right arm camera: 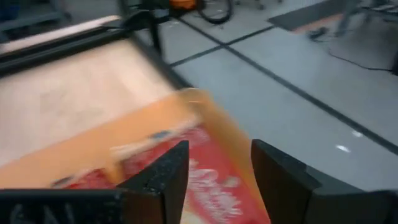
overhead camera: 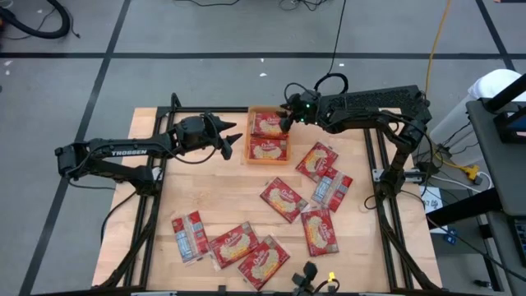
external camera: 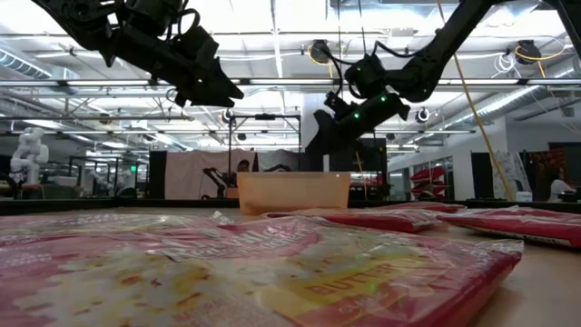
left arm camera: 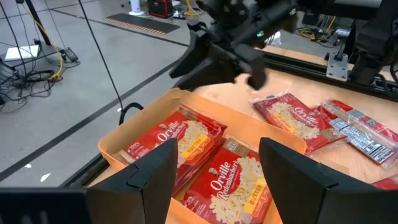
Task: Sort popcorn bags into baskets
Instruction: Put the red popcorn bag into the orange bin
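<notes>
The orange basket sits at the table's far middle and holds two red popcorn bags lying flat side by side; they show in the left wrist view. My left gripper is open and empty, just left of the basket and above table height. My right gripper is open and empty above the basket's far right part. Several more popcorn bags lie flat on the table.
Loose bags lie right of the basket, at the near right and along the near edge. Bare wood shows at the table's left middle. Black frame rails edge the table.
</notes>
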